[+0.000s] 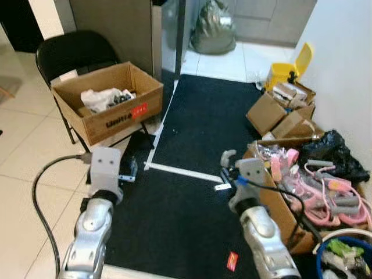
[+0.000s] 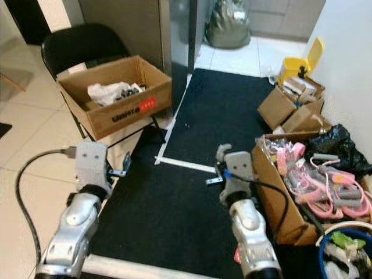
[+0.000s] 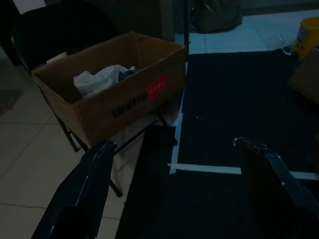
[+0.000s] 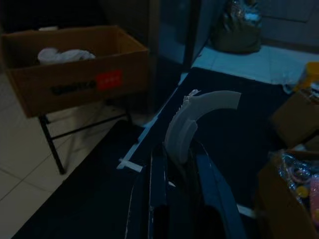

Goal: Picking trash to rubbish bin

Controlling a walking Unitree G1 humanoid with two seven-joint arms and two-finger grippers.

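My right gripper (image 4: pixel 178 149) is shut on a curved grey plastic piece (image 4: pixel 199 112) and holds it above the black mat (image 1: pixel 197 128). The same piece (image 1: pixel 228 156) sticks up in front of my right wrist. An open cardboard box (image 1: pixel 107 102) with crumpled white trash inside rests on a black folding chair (image 1: pixel 75 49), ahead and to the left. My left gripper (image 3: pixel 173 143) is open and holds nothing. It points toward that box from over the mat's left edge. A small red scrap (image 1: pixel 232 260) lies on the mat near my right arm.
A cardboard box (image 1: pixel 276 200) of pink and grey items and a black bag (image 1: pixel 334 154) crowd the right side. A blue bucket (image 1: pixel 343 256) is at the near right. A yellow bin (image 1: pixel 288 70), small boxes (image 1: pixel 279 113) and a grey sack (image 1: pixel 214 29) stand further back.
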